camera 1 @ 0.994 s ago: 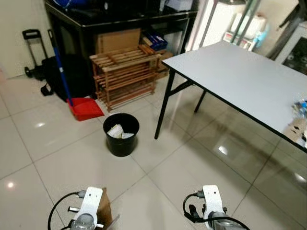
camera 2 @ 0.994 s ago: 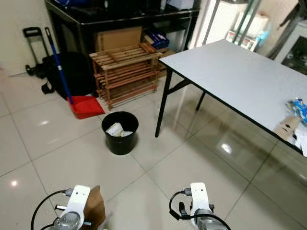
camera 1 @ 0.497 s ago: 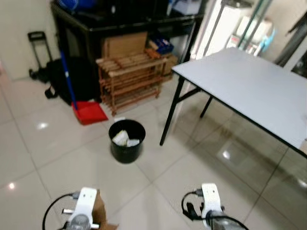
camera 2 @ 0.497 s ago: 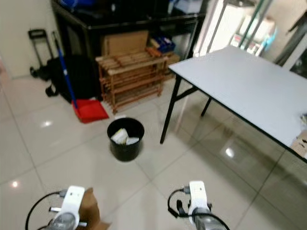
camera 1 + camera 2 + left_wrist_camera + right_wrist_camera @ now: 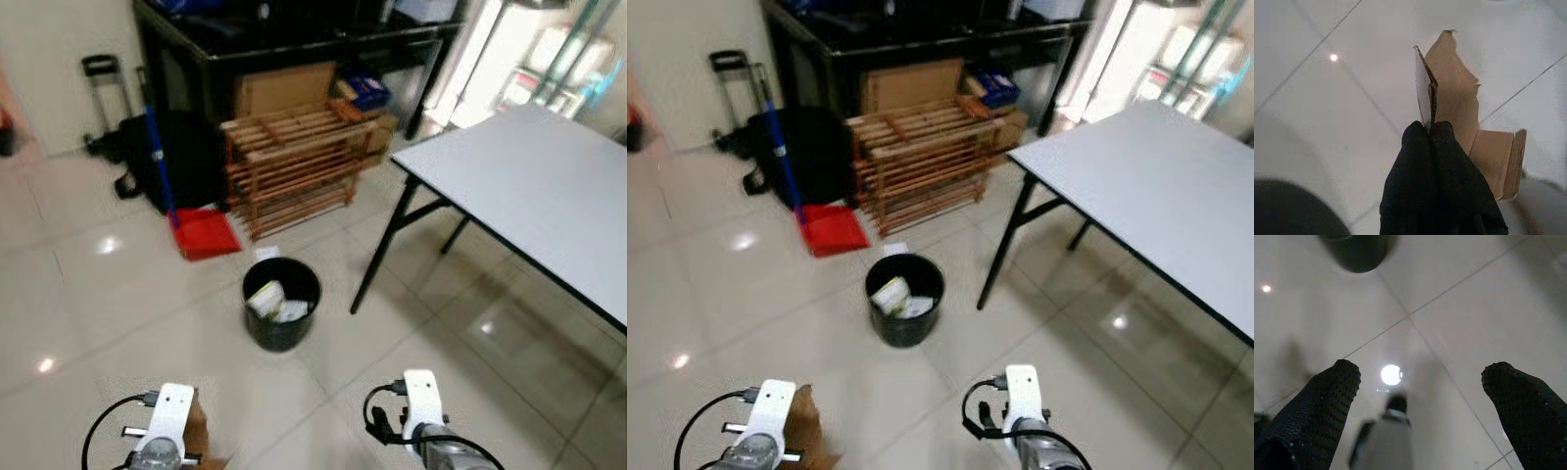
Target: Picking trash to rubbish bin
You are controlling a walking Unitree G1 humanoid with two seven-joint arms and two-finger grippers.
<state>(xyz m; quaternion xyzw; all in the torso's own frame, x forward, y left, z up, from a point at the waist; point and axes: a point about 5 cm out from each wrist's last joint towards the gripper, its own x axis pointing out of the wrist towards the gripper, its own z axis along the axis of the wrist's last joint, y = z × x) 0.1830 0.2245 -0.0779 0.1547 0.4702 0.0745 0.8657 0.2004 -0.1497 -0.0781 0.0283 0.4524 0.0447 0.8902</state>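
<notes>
Between the left pincer's (image 5: 1430, 129) closed fingers sits torn cardboard (image 5: 1459, 105).

I see glossy pale floor tiles (image 5: 118, 323) carrying a black rubbish bin (image 5: 282, 304), a red dustpan (image 5: 207, 233) behind it, a wooden slatted rack (image 5: 299, 166), a black bag (image 5: 181, 157), a folded trolley (image 5: 103, 98), and the grey table (image 5: 529, 196) on black legs

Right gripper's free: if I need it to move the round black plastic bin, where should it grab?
Probably the near rim of the round black plastic bin, from above: it stands upright and open-topped, so one finger can drop inside. The right gripper is open; paper trash sits inside the bin.
</notes>
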